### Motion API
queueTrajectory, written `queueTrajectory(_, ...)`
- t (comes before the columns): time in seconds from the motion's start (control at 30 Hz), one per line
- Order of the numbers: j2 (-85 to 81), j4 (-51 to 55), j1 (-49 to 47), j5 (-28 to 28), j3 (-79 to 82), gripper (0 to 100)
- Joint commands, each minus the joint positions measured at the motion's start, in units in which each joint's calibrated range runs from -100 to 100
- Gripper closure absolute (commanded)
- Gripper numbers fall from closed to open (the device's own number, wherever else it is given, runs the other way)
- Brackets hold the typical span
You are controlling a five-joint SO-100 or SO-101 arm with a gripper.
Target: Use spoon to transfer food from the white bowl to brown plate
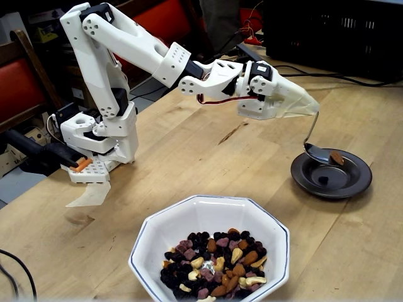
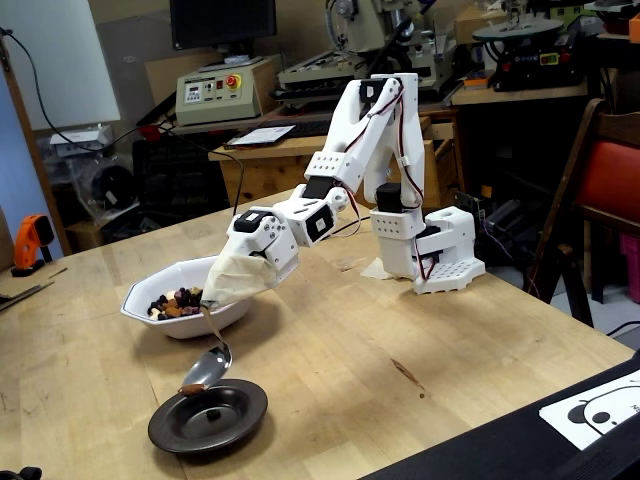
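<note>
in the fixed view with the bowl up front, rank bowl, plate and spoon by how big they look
1. bowl, though it sits nearest the camera, which inflates it
2. plate
3. spoon

1. You cannot see the gripper's jaws in either fixed view: a pale cloth-like cover wraps them, so how they stand is not shown.
2. The top of the spoon's handle vanishes under that cover.
3. The white bowl's near rim is cut off by the lower edge of a fixed view.
4. In the other fixed view, the gripper hides part of the white bowl, and the food there is too small to sort by kind.
5. The dark speck on the brown plate is too small to name.
</note>
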Motion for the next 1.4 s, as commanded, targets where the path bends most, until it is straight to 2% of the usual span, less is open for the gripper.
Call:
queueTrajectory(0.0, -0.62, -1.39, -0.13, 0.24, -3.63, 97)
queueTrajectory(0.7, -0.62, -0.76, -0.13, 0.2, -3.36, 97)
queueTrajectory(1.37, -0.62, -1.47, -0.06, 0.2, 3.98, 97)
